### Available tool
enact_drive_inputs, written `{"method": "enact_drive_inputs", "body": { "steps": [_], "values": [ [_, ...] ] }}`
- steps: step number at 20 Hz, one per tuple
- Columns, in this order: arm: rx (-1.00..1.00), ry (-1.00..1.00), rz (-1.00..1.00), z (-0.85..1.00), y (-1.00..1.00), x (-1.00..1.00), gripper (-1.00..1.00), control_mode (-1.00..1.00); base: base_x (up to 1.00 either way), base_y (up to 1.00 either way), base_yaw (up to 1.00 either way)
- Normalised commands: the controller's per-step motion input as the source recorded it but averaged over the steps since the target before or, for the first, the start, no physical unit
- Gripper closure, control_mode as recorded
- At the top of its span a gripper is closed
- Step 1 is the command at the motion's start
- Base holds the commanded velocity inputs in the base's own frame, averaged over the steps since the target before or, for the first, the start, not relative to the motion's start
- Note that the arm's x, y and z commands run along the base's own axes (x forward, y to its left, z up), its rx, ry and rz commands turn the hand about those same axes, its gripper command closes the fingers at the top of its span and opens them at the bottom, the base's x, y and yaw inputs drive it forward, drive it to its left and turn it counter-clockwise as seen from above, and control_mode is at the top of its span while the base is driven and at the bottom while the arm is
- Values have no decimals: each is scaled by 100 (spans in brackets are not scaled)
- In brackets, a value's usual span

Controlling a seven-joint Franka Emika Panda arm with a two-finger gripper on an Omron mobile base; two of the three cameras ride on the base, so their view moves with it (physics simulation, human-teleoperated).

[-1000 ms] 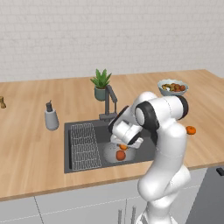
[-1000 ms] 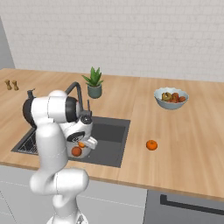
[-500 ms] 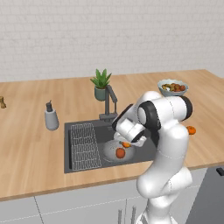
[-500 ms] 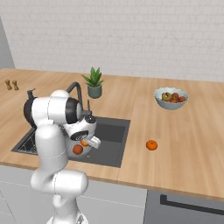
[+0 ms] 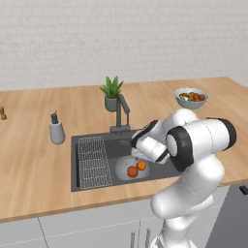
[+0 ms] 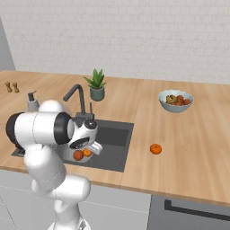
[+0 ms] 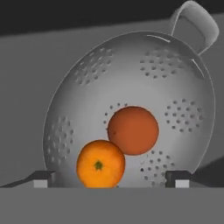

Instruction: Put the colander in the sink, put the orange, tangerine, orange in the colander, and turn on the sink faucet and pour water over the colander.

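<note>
Your gripper (image 7: 109, 183) stands spread wide over the round grey perforated metal colander (image 7: 131, 109) in the dark grey rectangular sink (image 5: 97, 145), pinching nothing. The fruit it carried a second ago now lies inside: a bright orange fruit (image 7: 100, 163) touching a darker one (image 7: 133, 130). Two are in, so you still need the small orange fruit (image 6: 155, 148) left on the wooden worktop (image 6: 193, 134).

No writing, label, brand or number can be read anywhere here. The soap dispenser (image 5: 56, 130) seems plain (it is small and soft in both base views), and the colander (image 7: 131, 87) carries no marking.
</note>
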Motion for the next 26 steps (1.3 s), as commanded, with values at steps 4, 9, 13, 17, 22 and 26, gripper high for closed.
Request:
{"method": "enact_drive_inputs", "body": {
  "steps": [4, 9, 13, 17, 22, 26],
  "values": [
    [0, -12, -3, 100, -26, -34, -100, -100, 0, 0, 0],
    [-3, -4, -14, 100, -40, -13, -100, -100, 0, 0, 0],
    [-19, 5, -24, 100, -47, 0, -100, -100, 0, 0, 0],
    [-34, 26, -26, 93, -58, 0, -100, -100, 0, 0, 0],
    [-21, 24, -24, 36, -92, 0, -100, -100, 0, 0, 0],
    [-4, 30, -15, 1, -100, -1, -100, -100, 0, 0, 0]
  ]
}}
